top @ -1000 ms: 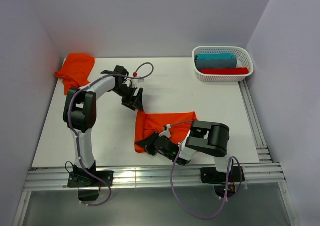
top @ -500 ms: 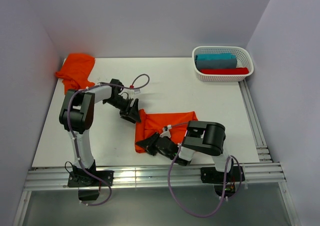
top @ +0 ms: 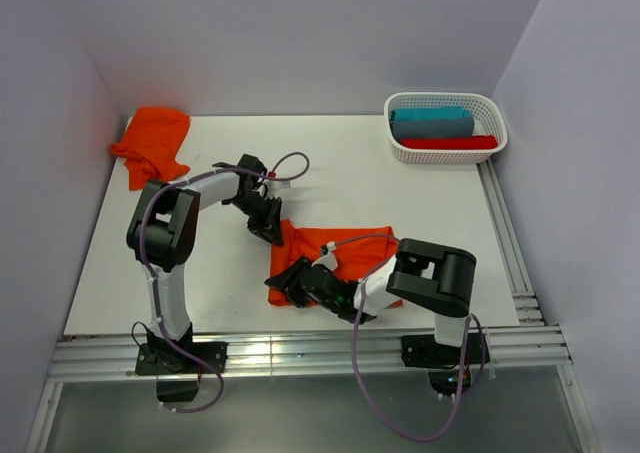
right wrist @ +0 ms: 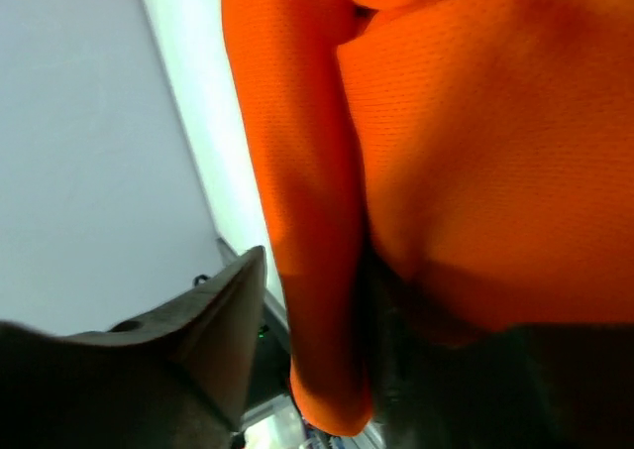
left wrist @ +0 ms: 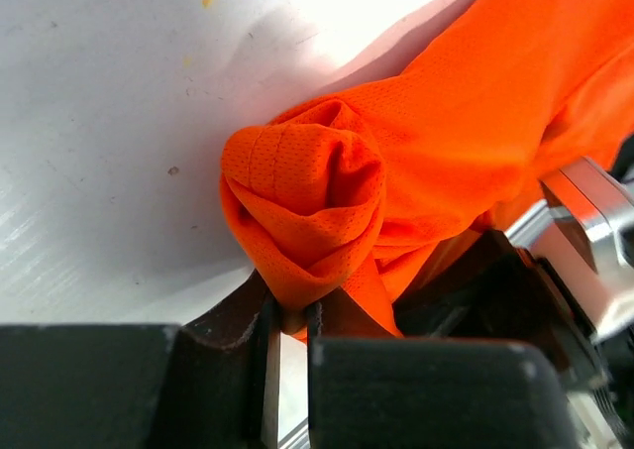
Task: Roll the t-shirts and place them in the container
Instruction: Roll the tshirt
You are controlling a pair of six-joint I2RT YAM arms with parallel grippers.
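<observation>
"Top external view, look: a second ago the left end effector (top: 268, 231) hung over bare tabletop (top: 400, 188), fingers wide. Now it's down on the far left corner of the t-shirt (top: 318, 243)."

"Clenched?"

"Yes. On the left wrist view the left end effector (left wrist: 290, 315) has its fingers pinched together on a tuck of the t-shirt (left wrist: 446, 142), just under a little coil of cloth. So it's grasping the rolled end."

"And the right one?"

"The right end effector (top: 290, 283) sits at the near left edge, and it has hardly moved. On the right wrist view its fingers (right wrist: 223, 315) stand apart with a fold of the t-shirt (right wrist: 475, 171) between them. It's letting go."

"What does that mean for the job?"

"I'd say the roll is only started. The left edge is bunched, and the rest lies flat mid-tabletop. With the far end now held, both ends could turn together."

"The other one?"

"The second t-shirt (top: 152, 141) is heaped in the far left corner, unrolled. The basket (top: 440, 98) sits far right."
</observation>
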